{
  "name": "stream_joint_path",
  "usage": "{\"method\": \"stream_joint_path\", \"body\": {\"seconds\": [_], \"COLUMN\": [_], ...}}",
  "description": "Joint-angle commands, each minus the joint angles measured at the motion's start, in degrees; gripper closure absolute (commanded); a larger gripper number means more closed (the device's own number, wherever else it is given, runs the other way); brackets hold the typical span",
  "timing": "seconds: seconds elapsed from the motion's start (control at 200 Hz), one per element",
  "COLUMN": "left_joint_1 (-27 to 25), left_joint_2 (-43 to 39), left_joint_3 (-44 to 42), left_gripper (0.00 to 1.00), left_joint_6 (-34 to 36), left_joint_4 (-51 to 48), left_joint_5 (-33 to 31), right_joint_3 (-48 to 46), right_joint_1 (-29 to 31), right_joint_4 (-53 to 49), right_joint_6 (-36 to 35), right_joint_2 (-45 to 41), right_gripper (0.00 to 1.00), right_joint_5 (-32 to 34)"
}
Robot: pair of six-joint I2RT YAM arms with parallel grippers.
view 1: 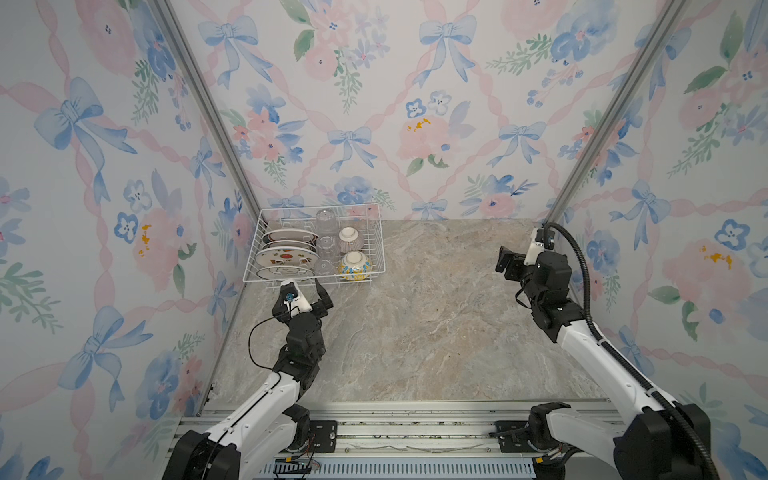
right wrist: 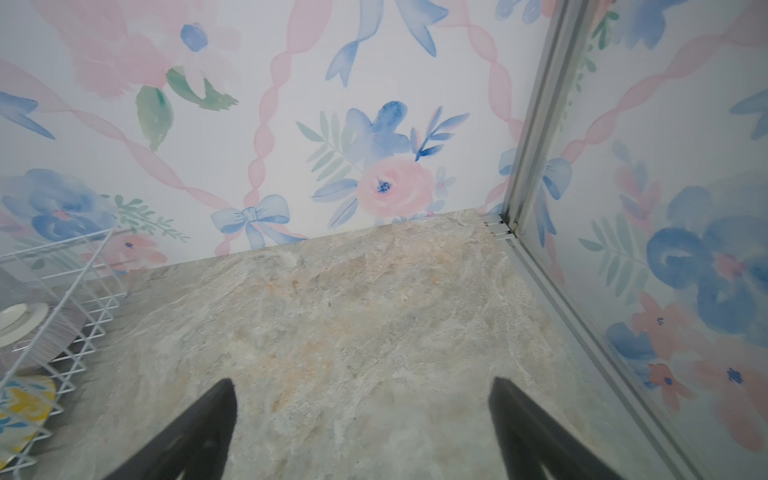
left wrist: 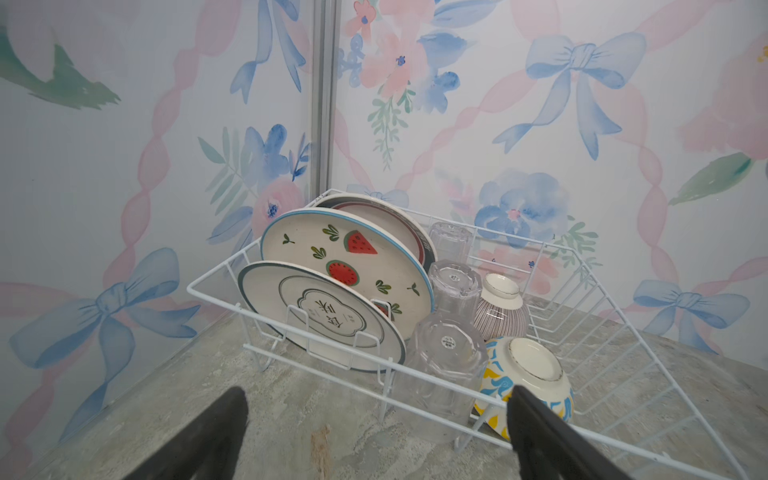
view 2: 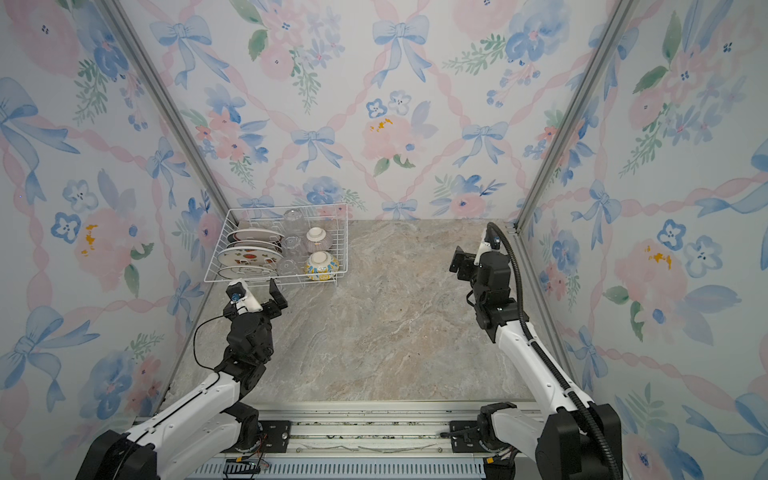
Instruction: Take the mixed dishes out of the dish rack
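The white wire dish rack [view 1: 299,208] [left wrist: 216,297] stands in the back left corner. In its dividers four plates stand on edge: a small green-rimmed plate [left wrist: 320,320], the watermelon plate [left wrist: 353,257] [view 1: 284,255], a dark-rimmed plate [left wrist: 399,220] and another plate. Beside them are three upturned clear glass cups [left wrist: 444,361] in a row. To their right lie the purple-striped bowl [left wrist: 500,311] [view 1: 351,240] and the yellow-blue bowl [left wrist: 528,374] [view 1: 354,266], both bottom up. My left gripper [view 1: 303,289] [left wrist: 376,395] hangs open just in front of the rack, holding nothing. My right gripper [view 1: 503,264] [right wrist: 362,384] is open at the far right, empty.
The marble-look tabletop [view 1: 436,316] stretches from the rack to the right wall. Flowered walls close in the left, back and right, with metal corner posts [right wrist: 536,124]. A metal rail [view 1: 395,432] carrying both arm bases runs along the front edge.
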Motion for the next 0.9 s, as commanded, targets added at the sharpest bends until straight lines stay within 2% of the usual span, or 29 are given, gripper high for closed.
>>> {"method": "stream_joint_path", "body": {"seconds": [0.0, 0.145, 0.24, 0.43, 0.545, 0.64, 0.895], "left_joint_1": [-2.18, -3.11, -3.15, -3.27, -3.62, -5.11, -9.98], "left_joint_2": [-2.46, -0.21, 1.40, 5.68, 11.87, 17.55, 33.54], "left_joint_3": [5.31, 13.08, 16.15, 21.89, 26.02, 31.71, 43.29], "left_gripper": [0.02, 0.02, 0.02, 0.02, 0.02, 0.02, 0.05], "left_joint_6": [-8.76, -10.28, -9.49, -9.53, -8.60, -8.56, -8.41], "left_joint_4": [-20.10, -33.38, -35.95, -37.93, -39.42, -39.66, -39.64], "left_joint_5": [-3.58, -1.91, 1.94, 12.67, 21.25, 24.79, 27.26], "right_joint_3": [9.79, 21.12, 24.82, 28.42, 23.52, 18.81, 6.16], "right_joint_1": [5.65, 14.49, 18.08, 21.47, 21.99, 22.10, 23.53], "right_joint_4": [-22.10, -27.71, -27.91, -28.10, -24.88, -24.86, -28.31], "right_joint_6": [5.83, 5.54, 6.42, 8.12, 9.92, 11.49, 13.86], "right_joint_2": [6.27, 15.32, 19.22, 24.80, 21.70, 17.04, -0.55], "right_gripper": [0.03, 0.03, 0.03, 0.03, 0.03, 0.03, 0.03], "right_joint_5": [-4.13, -6.41, -7.23, -9.37, -9.28, -6.65, 0.44]}}
